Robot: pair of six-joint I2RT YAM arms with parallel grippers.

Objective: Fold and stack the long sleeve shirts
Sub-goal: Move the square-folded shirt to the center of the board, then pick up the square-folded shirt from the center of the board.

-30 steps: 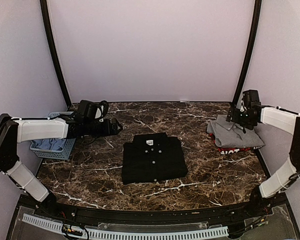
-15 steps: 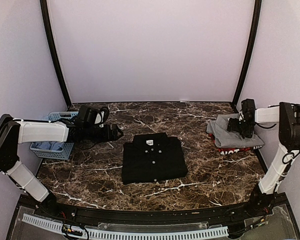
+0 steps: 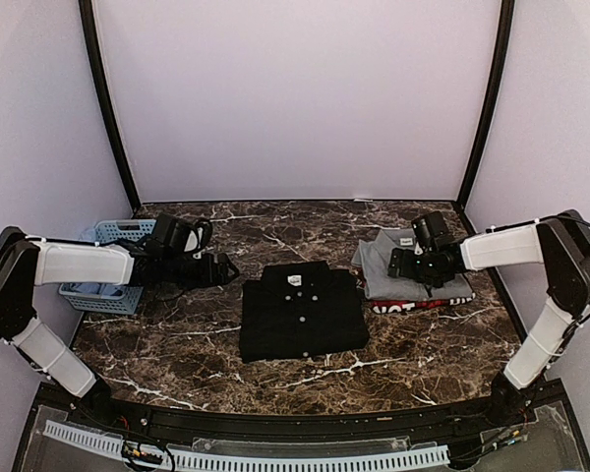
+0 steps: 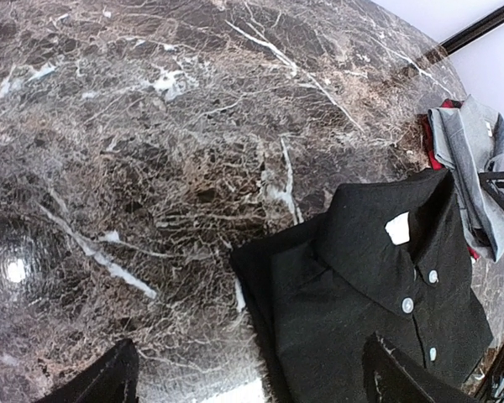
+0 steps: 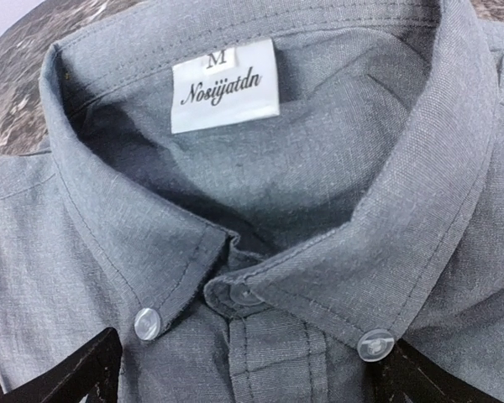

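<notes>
My open right pincer point(image 5: 252, 374) is pressing on the grey collared shirt point(image 5: 260, 193) and dragging it left, I judge for stacking. My open left pincer point(image 4: 252, 378) is hanging beside the black buttoned shirt point(image 4: 378, 311).

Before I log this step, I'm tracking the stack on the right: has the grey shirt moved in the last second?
Yes. The grey shirt slid left, closer to the black shirt, which stayed put.

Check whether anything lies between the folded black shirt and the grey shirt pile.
Nothing visible does: the black shirt and the grey shirt lie nearly edge to edge on the marble table.
</notes>
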